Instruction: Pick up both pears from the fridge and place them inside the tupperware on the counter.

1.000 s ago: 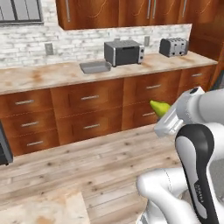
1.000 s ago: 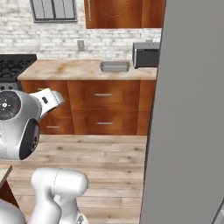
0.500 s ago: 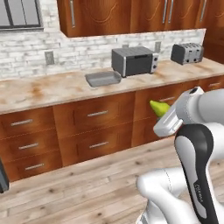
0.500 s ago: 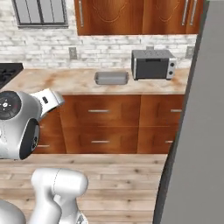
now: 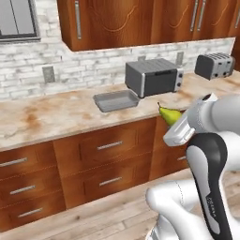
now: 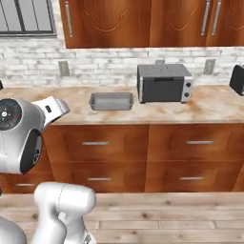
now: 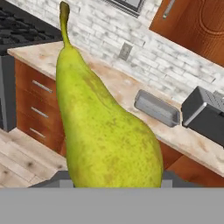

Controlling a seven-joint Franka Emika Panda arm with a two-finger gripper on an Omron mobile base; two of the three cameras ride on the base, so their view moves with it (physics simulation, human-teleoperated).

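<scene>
The counter (image 6: 209, 108) runs long under the cabinets, with bare stone around the tupperware (image 6: 111, 101), which sits just left of the toaster oven (image 6: 164, 83). The gripper (image 7: 112, 181) holds a pear (image 7: 105, 131) clamped, out over the floor before the drawers.

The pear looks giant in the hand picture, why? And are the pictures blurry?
In the hand view the pear sits right against the camera, held in the claw, so it looks huge; its skin is sharp, with no glare. In the left base view the same pear looks small. Both base views are a bit soft, evenly lit, and the grey tray casts hardly any shadow.
</scene>
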